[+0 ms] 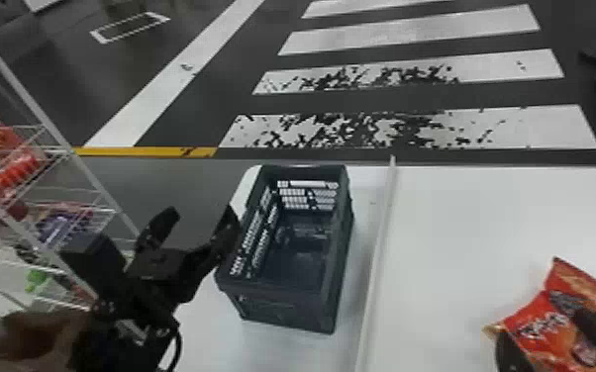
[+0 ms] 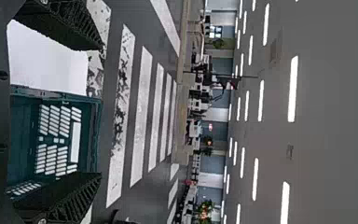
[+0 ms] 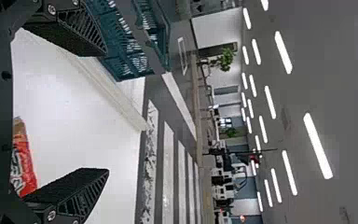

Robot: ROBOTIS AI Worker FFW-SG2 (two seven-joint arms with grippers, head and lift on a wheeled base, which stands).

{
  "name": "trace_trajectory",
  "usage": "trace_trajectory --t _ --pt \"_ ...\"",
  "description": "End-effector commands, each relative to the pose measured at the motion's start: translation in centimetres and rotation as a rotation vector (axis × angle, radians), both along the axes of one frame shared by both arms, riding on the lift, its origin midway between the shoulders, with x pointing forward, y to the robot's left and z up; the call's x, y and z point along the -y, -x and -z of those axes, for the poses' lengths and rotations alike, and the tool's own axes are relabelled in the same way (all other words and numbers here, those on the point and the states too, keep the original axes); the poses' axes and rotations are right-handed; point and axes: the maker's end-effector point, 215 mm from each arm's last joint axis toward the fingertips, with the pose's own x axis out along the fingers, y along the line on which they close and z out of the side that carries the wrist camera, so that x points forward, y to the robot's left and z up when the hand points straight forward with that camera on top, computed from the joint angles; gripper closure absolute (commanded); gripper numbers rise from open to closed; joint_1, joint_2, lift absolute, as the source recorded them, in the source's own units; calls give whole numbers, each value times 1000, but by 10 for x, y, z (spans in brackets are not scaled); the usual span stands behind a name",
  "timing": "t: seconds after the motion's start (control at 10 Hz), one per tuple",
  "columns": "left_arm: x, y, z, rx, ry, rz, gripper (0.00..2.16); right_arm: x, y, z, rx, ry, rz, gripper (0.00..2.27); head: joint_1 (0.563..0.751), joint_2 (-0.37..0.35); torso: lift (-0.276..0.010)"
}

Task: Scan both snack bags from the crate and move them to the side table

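Closest to the camera, the left tool [image 1: 200, 217] is released, its two black fingers spread, at the left side of the dark crate [image 1: 282, 309]. One finger overlaps the crate's rim; I can't tell whether they touch. In the left wrist view, part of the crate shows between the fingers. The crate sits on a white worktop [image 1: 198, 321], just right of that tool. Farther right, past a raised white strip [image 1: 381, 237], is the side table [image 1: 450, 212].

Red-and-orange snack packaging [image 1: 534, 316] lies on the side table, beneath the right tool [image 1: 532, 319]; whether it is one bag or two, I can't tell. The right tool is released too, its fingers wide apart above the packaging.

Left of the left tool stands a white wire rack [image 1: 59, 138] with colourful packets [image 1: 15, 170], and beyond both tools broad white stripes [image 1: 411, 29] cross the dark floor [image 1: 193, 183]
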Motion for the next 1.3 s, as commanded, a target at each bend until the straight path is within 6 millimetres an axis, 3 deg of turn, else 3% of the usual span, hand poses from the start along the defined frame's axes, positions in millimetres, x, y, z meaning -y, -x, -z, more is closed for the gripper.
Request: trace_trajectory --t 0.0,0.3,0.8,1.2 --pt "-1 0 2 5 4 -4 29 -17 6 23 -101 109 -9 110 695 350 -95" --pt "-1 -1 5 9 7 5 29 -19 5 74 -272 454 61 110 695 350 -95" --pt "8 -7 16 7 31 26 29 -17 -11 68 -231 825 187 110 695 350 -95" --pt "12 -8 25 -6 38 37 29 -30 -25 89 -190 1028 174 117 695 350 -95"
